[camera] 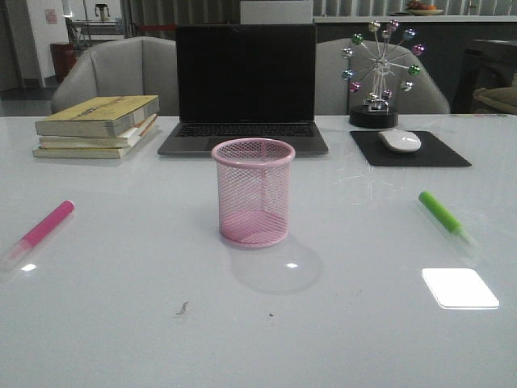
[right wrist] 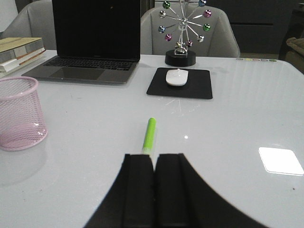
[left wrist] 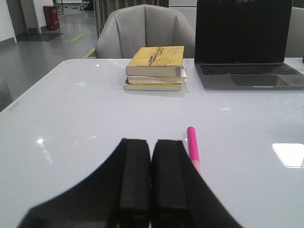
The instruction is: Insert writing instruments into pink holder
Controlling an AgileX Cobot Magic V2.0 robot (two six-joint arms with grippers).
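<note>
We find no legible writing; we count one pink mesh pen cup (camera: 253,192), one pink highlighter (camera: 47,223), one green highlighter (camera: 440,213), three stacked books (camera: 97,126). Our left gripper (left wrist: 151,178) and right gripper (right wrist: 154,187) both sit pressed together, gripping nothing.

Left gripper (left wrist: 151,190): two matte black fingers (left wrist: 135,183), flat-faced and rectangular, rising from a broad black base that flares outward at both sides. Only a thin dark seam shows between them. Right gripper (right wrist: 154,194): same build, black blocky fingers (right wrist: 171,190) on a flared black mount. No cables, screws or markings discernible, though the dark surfaces may hide detail. Front view shows neither arm.
</note>
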